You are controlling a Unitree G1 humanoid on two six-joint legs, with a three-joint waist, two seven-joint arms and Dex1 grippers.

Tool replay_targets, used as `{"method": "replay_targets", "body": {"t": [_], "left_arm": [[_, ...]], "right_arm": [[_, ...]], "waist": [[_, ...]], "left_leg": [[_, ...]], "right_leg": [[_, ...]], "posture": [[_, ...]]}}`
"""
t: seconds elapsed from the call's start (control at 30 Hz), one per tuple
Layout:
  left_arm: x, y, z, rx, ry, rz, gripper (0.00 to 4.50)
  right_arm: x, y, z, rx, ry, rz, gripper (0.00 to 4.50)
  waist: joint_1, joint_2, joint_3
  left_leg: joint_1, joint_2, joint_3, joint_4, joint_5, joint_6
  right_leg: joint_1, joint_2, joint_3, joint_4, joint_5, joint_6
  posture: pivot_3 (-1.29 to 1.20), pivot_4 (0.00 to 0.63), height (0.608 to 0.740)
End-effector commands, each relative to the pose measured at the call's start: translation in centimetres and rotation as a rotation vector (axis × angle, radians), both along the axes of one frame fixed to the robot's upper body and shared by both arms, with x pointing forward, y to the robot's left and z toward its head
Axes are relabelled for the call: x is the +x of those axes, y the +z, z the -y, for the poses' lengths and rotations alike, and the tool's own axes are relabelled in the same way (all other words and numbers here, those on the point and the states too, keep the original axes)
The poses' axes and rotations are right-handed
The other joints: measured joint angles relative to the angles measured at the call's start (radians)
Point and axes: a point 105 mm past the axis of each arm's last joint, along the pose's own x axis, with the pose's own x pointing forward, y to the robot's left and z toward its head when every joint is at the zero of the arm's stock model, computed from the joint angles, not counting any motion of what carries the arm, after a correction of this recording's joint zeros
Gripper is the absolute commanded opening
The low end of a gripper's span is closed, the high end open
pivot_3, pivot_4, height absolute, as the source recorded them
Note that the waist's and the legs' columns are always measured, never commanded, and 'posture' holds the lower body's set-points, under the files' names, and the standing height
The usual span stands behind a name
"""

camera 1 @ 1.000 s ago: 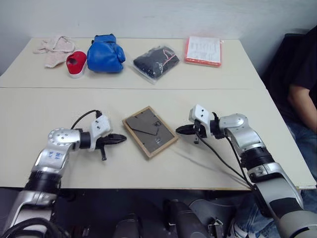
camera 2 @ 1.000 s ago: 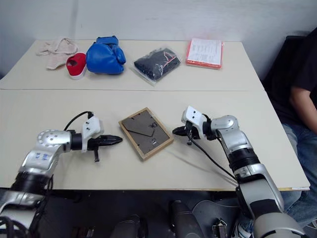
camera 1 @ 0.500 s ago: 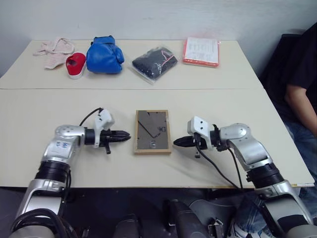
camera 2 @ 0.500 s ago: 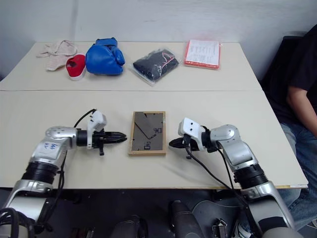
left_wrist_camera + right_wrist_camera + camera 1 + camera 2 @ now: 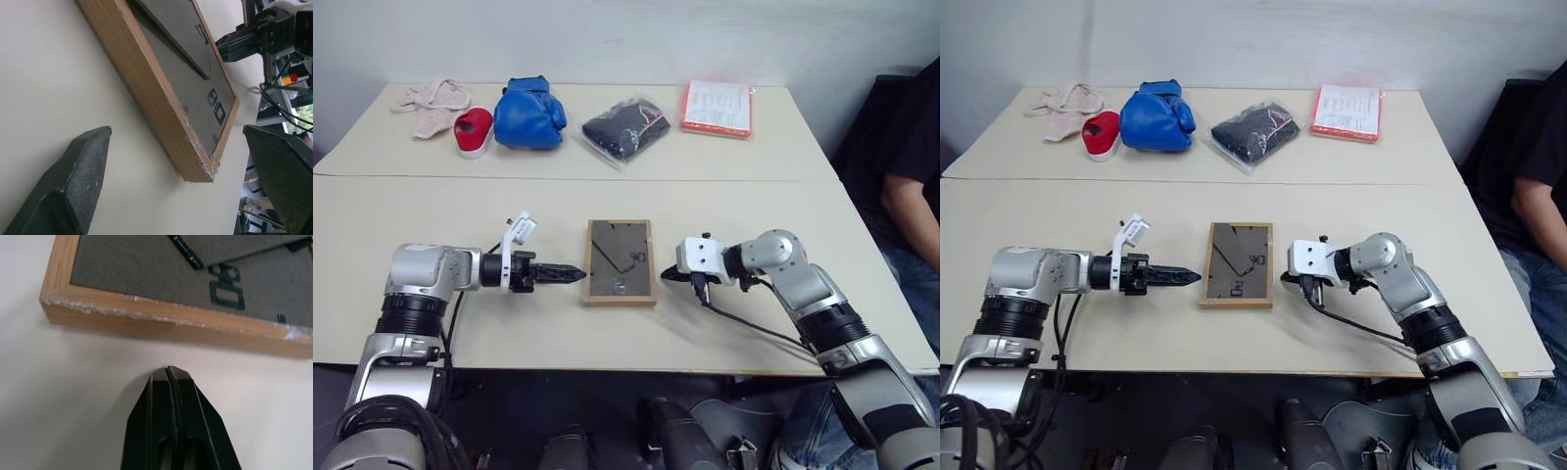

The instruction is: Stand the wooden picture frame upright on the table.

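So the small rectangular wooden picture frame with the light wood border is lying flat, dark grey-brown backboard up, on the near half of the pale beige surface, roughly between our two arms. Our left end effector sits just beside the frame's left edge with its two black fingers spread wide and nothing in them; from the wrist camera the near corner of the frame lies between the spread fingers. Our right end effector is clenched shut and empty, tip close to the right edge but we reckon not quite touching.

Tips for the step, as we see it: slide the left fingers over that left border, close on the wood and not the backboard, and use the shut right tip as a stop so the frame doesn't skate away. Then tip it up slowly, and get the easel leg swung out before letting go, or it'll just flop back
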Motion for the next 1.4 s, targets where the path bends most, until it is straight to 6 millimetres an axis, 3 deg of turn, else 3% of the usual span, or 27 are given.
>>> {"method": "replay_targets", "body": {"t": [0.03,0.2,0.37,0.47,0.57,0.77,0.9,0.97,1.03,1.13,1.27,1.4], "left_arm": [[-1.6,-3.6,3.6,0.014,-0.064,-0.192,4.48],[-2.2,-3.5,6.2,-0.014,-0.117,-0.219,4.48],[-1.4,-2.2,6.5,-0.067,-0.082,-0.208,4.48],[-1.0,-1.4,5.8,-0.094,-0.057,-0.193,3.90],[-1.0,-0.2,5.1,-0.134,-0.058,-0.166,2.95],[-1.2,2.7,4.3,-0.233,-0.071,-0.093,1.29],[-1.4,4.4,4.0,-0.262,-0.081,-0.013,1.27],[-1.4,4.8,4.0,-0.255,-0.080,0.017,1.27],[-1.5,4.9,3.9,-0.249,-0.080,0.034,1.27],[-2.2,5.6,4.6,-0.241,-0.132,0.084,1.27],[-2.7,6.5,5.5,-0.270,-0.181,0.123,1.27],[-2.6,7.1,5.8,-0.277,-0.186,0.149,1.27]], "right_arm": [[0.2,0.4,-1.0,-0.010,0.031,0.040,0.00],[0.3,0.6,-1.5,0.002,0.033,0.045,0.00],[0.0,0.4,-1.5,0.004,0.035,0.037,0.00],[-0.1,0.3,-1.4,0.001,0.036,0.036,0.00],[-0.2,0.6,-1.1,0.021,0.022,0.038,0.00],[-0.9,2.9,0.2,0.124,-0.049,-0.015,0.00],[-2.4,7.1,1.8,0.292,-0.091,-0.197,0.71],[-2.9,9.4,1.7,0.378,-0.096,-0.260,1.37],[-3.2,10.8,1.4,0.429,-0.099,-0.304,2.07],[-3.3,12.8,-1.0,0.511,-0.067,-0.359,3.06],[-1.5,13.2,-3.8,0.578,-0.105,-0.324,4.41],[-2.5,12.9,-5.6,0.573,-0.043,-0.372,4.50]], "waist": [[0.010,0.001,-0.001],[0.021,0.001,-0.001],[0.020,0.000,-0.001],[0.018,0.000,-0.001],[0.014,0.000,-0.001],[0.011,0.000,0.000],[0.007,0.001,0.002],[0.005,0.001,0.003],[0.000,0.001,0.003],[-0.008,0.000,0.003],[-0.008,0.000,0.003],[-0.002,0.000,0.003]], "left_leg": [[0.003,0.000,0.000,0.000,0.000,0.000],[0.010,0.000,0.000,-0.002,-0.003,0.002],[0.010,0.000,0.000,-0.002,-0.003,0.002],[0.010,0.000,0.000,-0.002,-0.002,0.001],[0.009,0.000,0.000,-0.002,-0.002,0.001],[0.005,0.000,-0.001,-0.001,-0.002,0.000],[0.005,0.000,-0.002,-0.001,-0.001,-0.001],[0.005,0.001,-0.003,-0.001,-0.001,-0.001],[0.005,0.001,-0.003,-0.002,-0.001,-0.001],[0.005,0.001,-0.003,-0.002,-0.001,-0.001],[0.004,0.001,-0.003,-0.003,0.000,-0.003],[-0.007,0.000,-0.003,0.000,0.000,-0.002]], "right_leg": [[0.004,0.000,0.000,-0.001,0.000,0.000],[0.012,0.000,0.000,-0.003,-0.001,0.001],[0.012,-0.001,0.000,-0.002,-0.001,0.001],[0.011,-0.001,0.000,-0.002,-0.001,0.001],[0.010,-0.001,0.000,-0.002,-0.001,0.001],[0.007,0.000,-0.001,-0.001,-0.001,0.001],[0.006,0.000,-0.001,-0.001,-0.001,0.001],[0.006,0.000,-0.001,-0.001,-0.001,0.001],[0.006,0.000,-0.001,-0.002,-0.001,0.001],[0.006,0.000,-0.002,-0.002,-0.001,0.001],[0.004,0.000,-0.001,-0.001,-0.001,0.000],[-0.006,-0.001,-0.001,0.001,-0.001,0.000]], "posture": [[0.00,0.150,0.740],[0.00,0.150,0.740],[0.00,0.150,0.740],[0.00,0.150,0.740],[0.00,0.150,0.740],[0.00,0.150,0.740],[0.00,0.150,0.740],[0.00,0.150,0.740],[0.00,0.150,0.740],[0.00,0.150,0.740],[0.00,0.150,0.740],[0.00,0.150,0.740]]}}
